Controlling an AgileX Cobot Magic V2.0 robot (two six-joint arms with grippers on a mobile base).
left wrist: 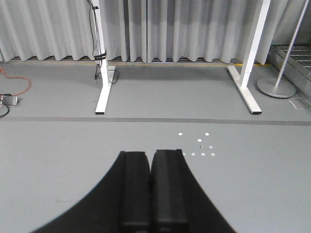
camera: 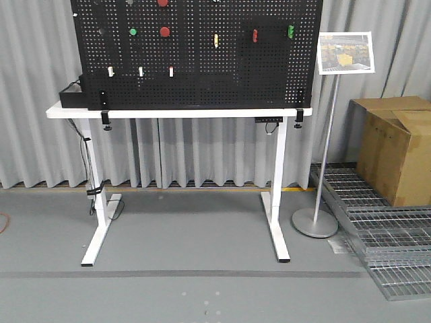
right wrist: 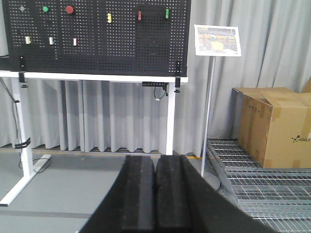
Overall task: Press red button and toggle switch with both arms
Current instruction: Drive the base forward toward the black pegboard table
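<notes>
Closest to you are the two grippers, each with its dark jaws pressed together and nothing between them. Your left gripper (left wrist: 150,194) is pitched down at the grey floor (left wrist: 58,145) and sees only the legs of the white table (left wrist: 103,73). Your right gripper (right wrist: 155,194) points level and ahead, at the curtain (right wrist: 121,111) beneath the tabletop. Everything you need sits well above and well apart from both, on the black pegboard (right wrist: 121,43) standing upright on that table. From the right wrist view the red button (right wrist: 69,9) lies up and to the left, high on the board. A green button (right wrist: 45,8) is just left of it, and further left again is a small grey ring that I take for the toggle switch (right wrist: 22,8); its lever is too small to make out. So the switch looks nearer your left arm and the button does too. Both arms would need to rise and reach forward.
</notes>
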